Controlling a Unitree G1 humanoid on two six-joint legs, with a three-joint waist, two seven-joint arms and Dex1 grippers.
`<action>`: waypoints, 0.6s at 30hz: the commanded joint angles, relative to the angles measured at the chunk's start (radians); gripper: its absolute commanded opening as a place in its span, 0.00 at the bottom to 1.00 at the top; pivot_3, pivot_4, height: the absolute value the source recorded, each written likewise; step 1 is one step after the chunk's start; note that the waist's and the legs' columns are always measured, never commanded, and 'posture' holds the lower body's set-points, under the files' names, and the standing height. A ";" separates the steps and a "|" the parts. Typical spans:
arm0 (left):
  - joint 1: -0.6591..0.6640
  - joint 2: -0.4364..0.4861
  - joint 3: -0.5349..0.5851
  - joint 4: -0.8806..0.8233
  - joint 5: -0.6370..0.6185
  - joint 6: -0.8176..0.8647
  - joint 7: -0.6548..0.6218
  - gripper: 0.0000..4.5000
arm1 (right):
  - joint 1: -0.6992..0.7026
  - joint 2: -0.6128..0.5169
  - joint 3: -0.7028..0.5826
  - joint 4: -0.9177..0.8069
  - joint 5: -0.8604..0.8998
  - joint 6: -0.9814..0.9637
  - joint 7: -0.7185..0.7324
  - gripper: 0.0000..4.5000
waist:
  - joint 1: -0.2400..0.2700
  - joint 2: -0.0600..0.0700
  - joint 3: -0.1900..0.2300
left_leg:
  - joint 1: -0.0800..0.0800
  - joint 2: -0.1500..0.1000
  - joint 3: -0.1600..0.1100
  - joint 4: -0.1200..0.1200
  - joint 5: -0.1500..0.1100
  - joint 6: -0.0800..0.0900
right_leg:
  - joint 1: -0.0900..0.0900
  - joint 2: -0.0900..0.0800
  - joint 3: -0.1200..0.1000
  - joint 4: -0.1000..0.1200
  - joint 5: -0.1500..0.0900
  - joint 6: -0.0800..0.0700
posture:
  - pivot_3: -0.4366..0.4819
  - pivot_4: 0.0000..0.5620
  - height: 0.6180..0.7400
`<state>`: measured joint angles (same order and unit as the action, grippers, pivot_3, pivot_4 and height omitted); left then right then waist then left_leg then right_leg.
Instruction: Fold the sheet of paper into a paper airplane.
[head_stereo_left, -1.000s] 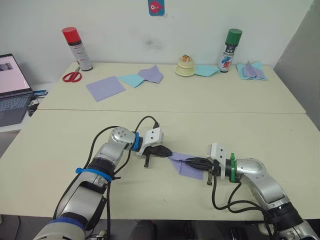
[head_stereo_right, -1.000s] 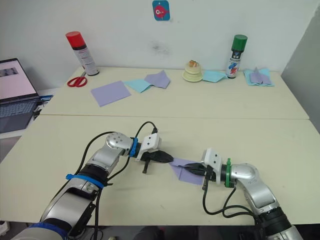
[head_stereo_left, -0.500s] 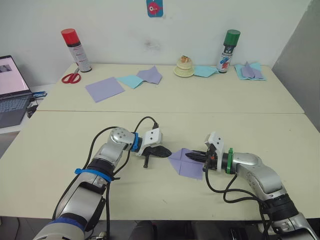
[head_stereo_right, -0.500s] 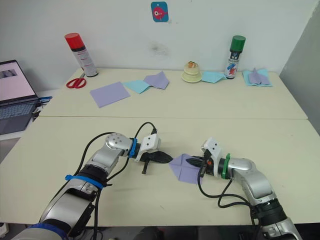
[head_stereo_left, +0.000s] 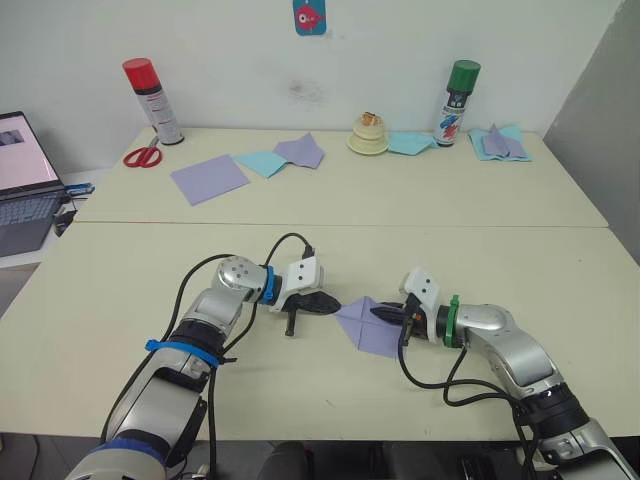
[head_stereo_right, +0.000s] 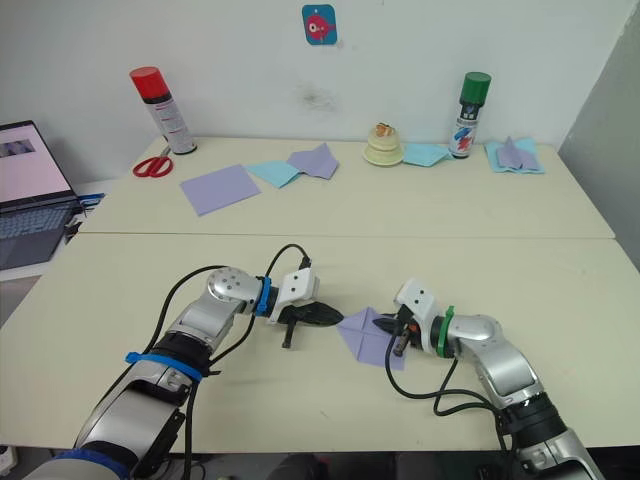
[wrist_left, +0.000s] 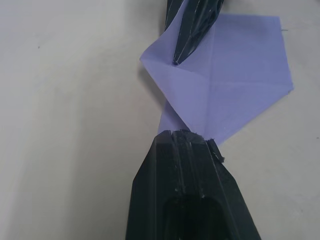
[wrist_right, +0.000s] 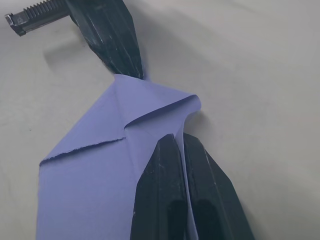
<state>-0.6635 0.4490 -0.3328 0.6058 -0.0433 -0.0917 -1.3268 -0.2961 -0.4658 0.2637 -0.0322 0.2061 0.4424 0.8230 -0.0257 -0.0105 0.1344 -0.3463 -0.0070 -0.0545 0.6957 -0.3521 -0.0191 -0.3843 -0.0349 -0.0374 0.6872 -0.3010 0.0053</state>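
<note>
The sheet of paper (head_stereo_left: 364, 326) lies on the near table as a lavender kite shape with a point toward my left gripper. My left gripper (head_stereo_left: 335, 305) is shut, its tip resting on that point, as the left wrist view shows with the gripper (wrist_left: 182, 134) on the paper (wrist_left: 235, 75). My right gripper (head_stereo_left: 386, 316) comes in from the other side and is shut on a raised fold of the paper. In the right wrist view the gripper (wrist_right: 178, 145) pinches a thin lavender edge, with the curled flap (wrist_right: 165, 102) just ahead.
On the far table stand a red spray can (head_stereo_left: 143, 98), scissors (head_stereo_left: 143, 155), a flat lavender sheet (head_stereo_left: 209, 177), light-blue and lavender folded pieces (head_stereo_left: 285, 155), a cream object (head_stereo_left: 370, 133), a green spray can (head_stereo_left: 461, 100) and more folded paper (head_stereo_left: 502, 142). A laptop (head_stereo_left: 20, 180) sits at the left.
My right gripper has shifted inward toward the left gripper, taking a flap of the paper with it. The paper's upper flap has changed, and the sheet now shows a kite shape. The left gripper has stayed put.
</note>
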 joint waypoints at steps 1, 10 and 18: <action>0.056 0.046 -0.016 0.029 0.050 0.058 0.007 0.00 | -0.001 -0.013 0.000 0.051 -0.058 -0.007 -0.040 0.01 | 0.000 0.000 0.000 | 0.000 0.000 0.000 0.000 0.000 0.000 | 0.000 0.000 0.000 0.000 0.000 0.000 | 0.48 0.27 0.81; 0.039 0.097 0.100 -0.186 -0.051 0.154 0.031 0.00 | 0.002 -0.014 0.009 0.074 -0.087 -0.066 -0.031 0.01 | -0.001 0.000 0.001 | -0.001 0.000 -0.001 0.000 0.000 0.000 | 0.000 0.000 0.000 0.000 0.000 0.000 | 0.48 0.27 0.81; 0.007 0.087 0.141 -0.393 -0.150 0.279 0.024 0.00 | -0.001 -0.017 0.016 0.097 -0.102 -0.103 -0.026 0.01 | -0.001 -0.001 0.003 | -0.002 0.000 -0.001 0.000 0.000 0.000 | -0.001 0.000 0.000 -0.001 0.000 0.000 | 0.48 0.27 0.81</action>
<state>-0.6376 0.5453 -0.1949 0.2827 -0.1593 0.1674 -1.2963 -0.2972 -0.4692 0.2762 0.0074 0.1492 0.3271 0.8245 -0.0263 -0.0118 0.1372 -0.3481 -0.0071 -0.0556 0.6960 -0.3520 -0.0194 -0.3849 -0.0351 -0.0375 0.6863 -0.3010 0.0053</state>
